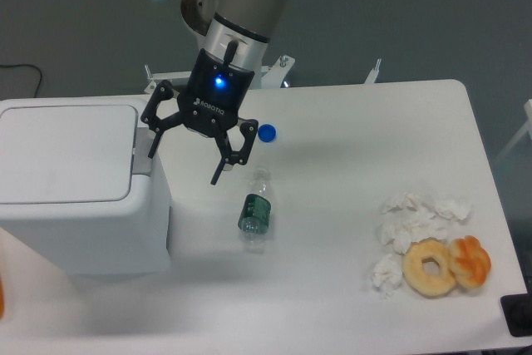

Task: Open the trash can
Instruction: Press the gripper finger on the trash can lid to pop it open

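Observation:
The trash can [75, 197] is a large white boxy bin at the left of the table, its flat white lid [66, 151] down and closed. A grey push tab [144, 149] runs along the lid's right edge. My gripper [183, 168] hangs open and empty just right of the bin, pointing down. Its left fingertip is right beside the grey tab, and its right fingertip is over the table. I cannot tell whether the finger touches the tab.
A clear plastic bottle [255, 209] with a green label lies on the table below the gripper. A blue cap [267, 132] lies behind it. Crumpled white tissues [416, 222] and two doughnuts [446, 265] sit at the right front.

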